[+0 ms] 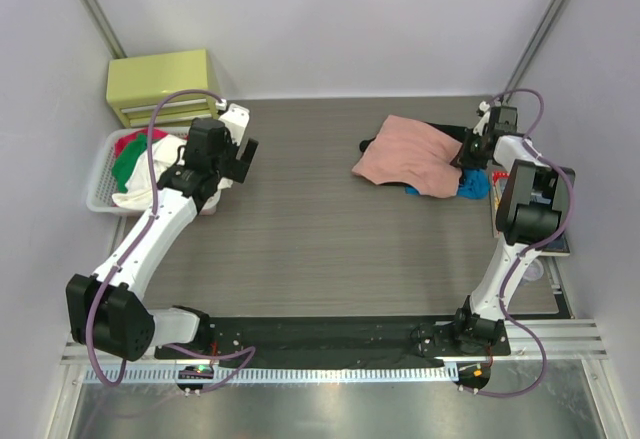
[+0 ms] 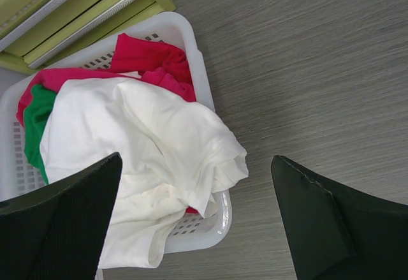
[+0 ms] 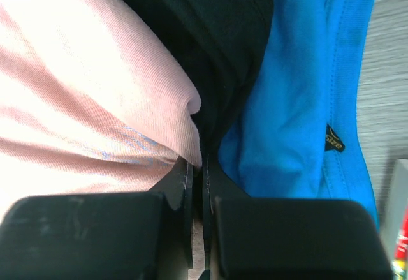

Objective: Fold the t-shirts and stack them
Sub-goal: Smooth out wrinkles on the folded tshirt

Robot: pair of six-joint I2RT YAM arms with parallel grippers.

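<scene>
A salmon-pink t-shirt [image 1: 410, 154] lies crumpled at the table's back right, over a black t-shirt [image 1: 440, 129] that shows along its far edge. My right gripper [image 1: 468, 151] is pushed into the right side of this pile. In the right wrist view the right gripper [image 3: 197, 165] is shut, a thin fold of the pink t-shirt [image 3: 83, 101] pinched between its jaws, the black t-shirt [image 3: 210, 31] directly behind. My left gripper [image 1: 243, 149] hangs wide open above the basket's right end; the left gripper [image 2: 196, 165] holds nothing.
A bright blue garment [image 1: 473, 186] [image 3: 299, 101] lies under the pile's right side. A white basket [image 1: 100, 174] [image 2: 220, 219] at the left holds white [image 2: 140, 146], red [image 2: 153, 60] and green [image 2: 38, 114] clothes. Behind it stands a yellow-green drawer unit [image 1: 165, 84].
</scene>
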